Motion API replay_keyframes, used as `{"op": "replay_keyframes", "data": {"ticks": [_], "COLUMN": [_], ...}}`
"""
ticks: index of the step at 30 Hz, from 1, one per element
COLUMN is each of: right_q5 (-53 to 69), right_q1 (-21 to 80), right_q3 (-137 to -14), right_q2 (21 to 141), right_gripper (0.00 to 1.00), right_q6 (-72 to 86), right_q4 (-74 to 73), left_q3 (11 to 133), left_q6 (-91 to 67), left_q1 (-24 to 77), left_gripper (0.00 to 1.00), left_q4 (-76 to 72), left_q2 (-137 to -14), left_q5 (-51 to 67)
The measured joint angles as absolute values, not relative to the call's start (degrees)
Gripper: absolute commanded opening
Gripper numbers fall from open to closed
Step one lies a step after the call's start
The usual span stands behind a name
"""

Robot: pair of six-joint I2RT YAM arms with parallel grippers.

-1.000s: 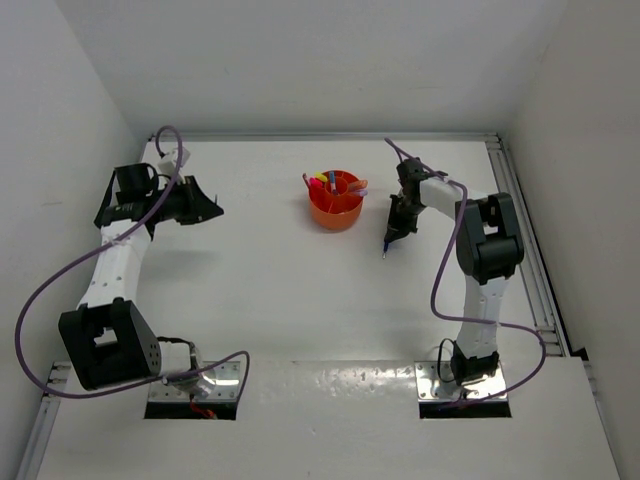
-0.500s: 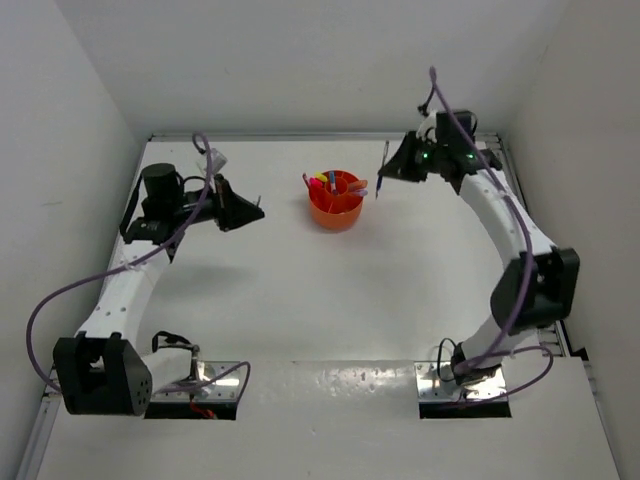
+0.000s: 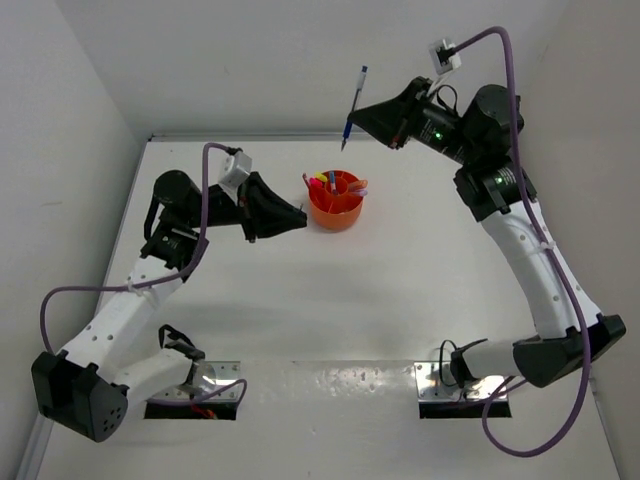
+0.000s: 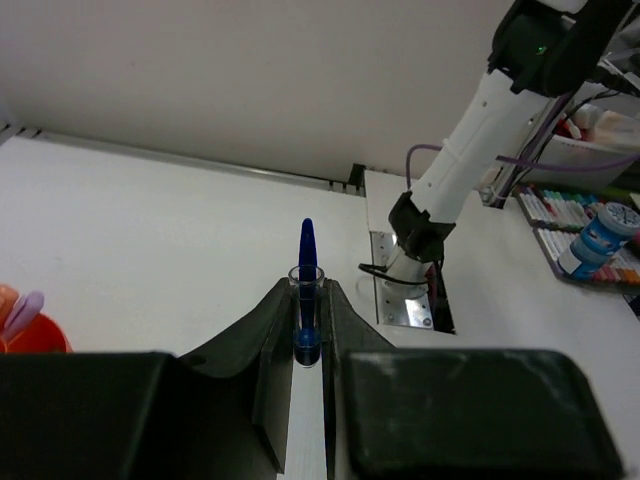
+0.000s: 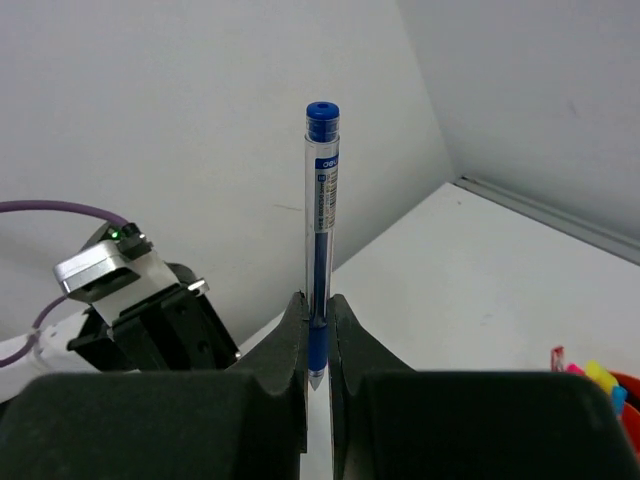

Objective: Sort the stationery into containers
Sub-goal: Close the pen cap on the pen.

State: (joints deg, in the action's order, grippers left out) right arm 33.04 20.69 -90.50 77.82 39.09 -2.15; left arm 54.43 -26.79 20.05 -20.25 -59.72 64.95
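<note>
The orange tub (image 3: 335, 208) stands at the back middle of the table and holds several pens and markers with pink, yellow and lilac ends. My right gripper (image 3: 388, 122) is raised high behind and right of the tub. It is shut on a blue pen with a clear barrel (image 3: 352, 105), which also shows upright in the right wrist view (image 5: 321, 200) between the pads (image 5: 296, 330). My left gripper (image 3: 300, 217) sits just left of the tub, shut on the blue pen's cap. The tub's rim shows in the left wrist view (image 4: 30, 340).
A metal rail (image 3: 525, 230) runs along the table's right edge. Both arm base plates (image 3: 460, 385) sit at the near edge. White walls close in the table on three sides. A box of markers (image 4: 575, 212) lies off the table beyond the right base.
My right arm lifted the blue pen from the table right of the tub to high behind it. My left arm swung right, up to the tub's left side.
</note>
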Motion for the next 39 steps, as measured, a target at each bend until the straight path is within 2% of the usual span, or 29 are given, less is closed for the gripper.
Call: {"op": "replay_keyframes", "data": {"ticks": [7, 17, 39], "right_q5": [33.8, 34.7, 38.0], "right_q1": [25.8, 29.6, 34.4], "right_q3": [-88.6, -89.5, -89.7], "right_q2": [76.0, 76.2, 78.3], "right_gripper": [0.00, 0.00, 0.00], "right_q6": [39.3, 39.5, 38.2], "right_q4": [1.4, 4.5, 5.6], "left_q3": [56.0, 55.2, 56.1], "left_q6": [-31.5, -51.2, -54.7], "left_q1": [23.1, 23.4, 24.2], "left_gripper": [0.00, 0.00, 0.00], "left_q4": [-24.9, -42.9, -42.5], "left_q2": [-60.3, -63.9, -65.6], "left_q5": [65.1, 61.9, 61.0]}}
